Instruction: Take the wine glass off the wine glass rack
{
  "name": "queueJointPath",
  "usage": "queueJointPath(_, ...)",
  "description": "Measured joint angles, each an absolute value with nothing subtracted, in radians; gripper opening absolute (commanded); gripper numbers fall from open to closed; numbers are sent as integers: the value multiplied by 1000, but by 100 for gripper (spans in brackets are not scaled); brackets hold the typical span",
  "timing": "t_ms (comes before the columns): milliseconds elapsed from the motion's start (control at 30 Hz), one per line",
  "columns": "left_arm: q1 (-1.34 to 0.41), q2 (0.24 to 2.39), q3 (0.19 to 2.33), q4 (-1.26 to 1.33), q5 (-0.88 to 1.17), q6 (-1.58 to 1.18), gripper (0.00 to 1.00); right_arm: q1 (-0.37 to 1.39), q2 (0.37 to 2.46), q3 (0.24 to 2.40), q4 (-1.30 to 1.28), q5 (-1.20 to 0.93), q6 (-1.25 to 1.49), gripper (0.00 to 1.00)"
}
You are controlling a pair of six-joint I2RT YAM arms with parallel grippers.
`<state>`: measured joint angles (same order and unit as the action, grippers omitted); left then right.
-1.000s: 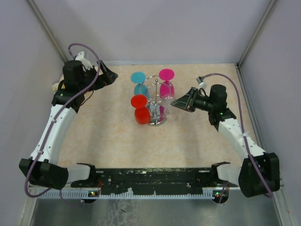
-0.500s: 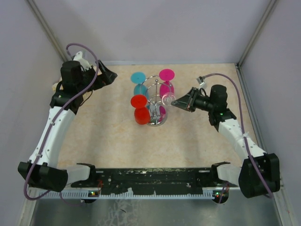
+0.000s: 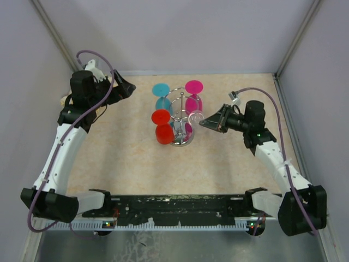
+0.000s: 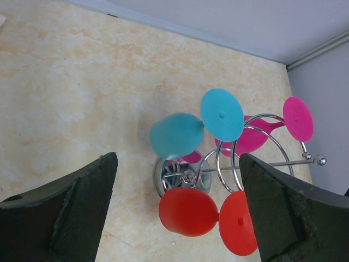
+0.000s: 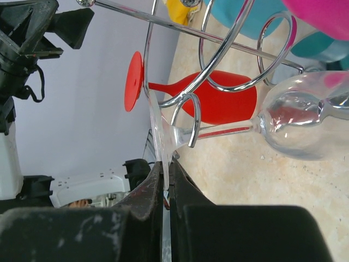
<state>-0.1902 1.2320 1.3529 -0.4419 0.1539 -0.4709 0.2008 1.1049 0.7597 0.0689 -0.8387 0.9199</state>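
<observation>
The chrome wine glass rack (image 3: 181,117) stands mid-table with a blue (image 3: 161,90), a pink (image 3: 193,87) and a red wine glass (image 3: 162,118) hanging upside down from its loops. A clear wine glass (image 3: 194,116) hangs on its right side. My right gripper (image 3: 203,124) is shut on the thin foot of the clear glass (image 5: 157,128). Its stem still runs through a rack loop (image 5: 189,121), and its bowl (image 5: 297,124) hangs lower. My left gripper (image 3: 128,87) is open and empty, left of and behind the rack (image 4: 180,176).
Grey walls close the table at the back and both sides. The rack's round base (image 4: 162,176) rests on the beige tabletop (image 3: 125,158). The red glass (image 5: 212,101) hangs just behind the clear one in the right wrist view.
My right gripper has shifted slightly right and toward the near edge, still holding the clear glass foot. The left arm has barely moved.
</observation>
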Motion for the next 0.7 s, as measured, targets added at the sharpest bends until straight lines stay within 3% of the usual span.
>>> queueJointPath(700,-190,1225,1353,-442,154,-474,99,105,1025,707,36,-899,952,0)
